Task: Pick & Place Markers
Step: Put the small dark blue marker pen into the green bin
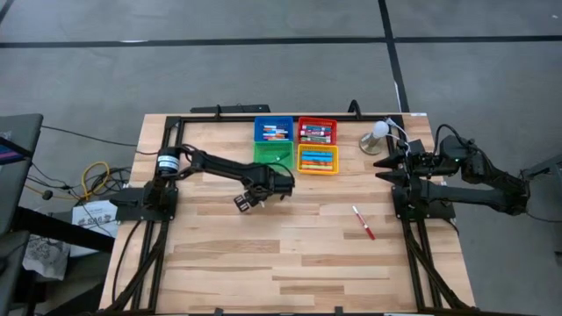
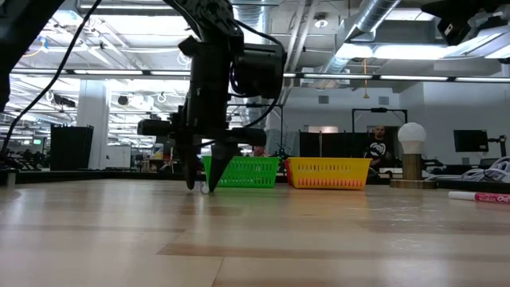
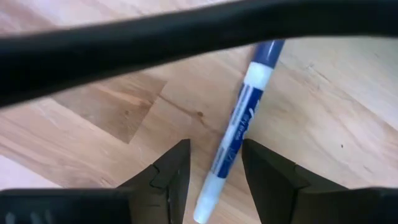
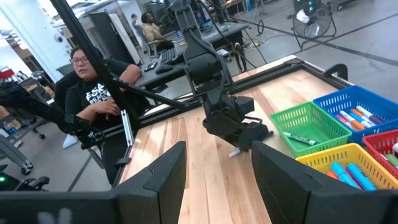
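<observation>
A marker [image 3: 239, 118] with a blue cap and a white barrel lies flat on the wooden table, just in front of the green bin [image 1: 272, 154]. My left gripper [image 1: 245, 203] points down over it, open. Its two fingers [image 3: 168, 171] stand on either side of the barrel near its white end [image 3: 205, 208], with a gap showing on one side. A second marker [image 1: 363, 222], red-capped, lies on the table's right half. My right gripper [image 1: 385, 169] waits open and raised at the right edge, with nothing between its fingers.
Four bins stand at the far middle: blue [image 1: 274, 130], red [image 1: 317, 131], green, and yellow [image 1: 317, 159], all with markers inside. A white bulb lamp [image 1: 378, 136] stands to their right. A black frame [image 1: 167, 175] edges the table. A person [image 4: 93, 93] sits beyond the left edge.
</observation>
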`<state>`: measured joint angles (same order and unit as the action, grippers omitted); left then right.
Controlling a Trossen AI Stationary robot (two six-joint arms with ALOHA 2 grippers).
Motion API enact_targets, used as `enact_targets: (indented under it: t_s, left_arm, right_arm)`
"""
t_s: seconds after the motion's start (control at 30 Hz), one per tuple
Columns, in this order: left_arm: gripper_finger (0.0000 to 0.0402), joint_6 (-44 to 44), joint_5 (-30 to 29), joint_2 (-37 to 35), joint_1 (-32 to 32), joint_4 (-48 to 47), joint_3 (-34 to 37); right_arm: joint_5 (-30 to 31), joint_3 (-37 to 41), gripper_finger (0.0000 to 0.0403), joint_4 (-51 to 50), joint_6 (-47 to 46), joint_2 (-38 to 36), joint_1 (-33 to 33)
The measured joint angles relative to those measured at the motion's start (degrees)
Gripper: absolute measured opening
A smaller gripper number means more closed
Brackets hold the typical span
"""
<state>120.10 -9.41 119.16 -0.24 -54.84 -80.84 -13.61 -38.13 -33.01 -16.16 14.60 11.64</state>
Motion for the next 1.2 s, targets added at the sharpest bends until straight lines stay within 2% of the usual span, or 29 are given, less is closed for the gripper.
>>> enact_targets:
  t_s: [0.27, 1.2]
  left_arm:
    - [0.0145, -3.41, -0.48, -0.01, 1.54, -0.21, 0.04]
    - [0.0145, -5.84, -5.0, 0.03, 0.61, 0.84, 0.04]
  right_arm:
    - [-0.04, 0.0, 0.017, 0.0, 0.0, -0.01, 0.0]
    - [-0.02, 0.0, 0.017, 0.0, 0.0, 0.01, 0.0]
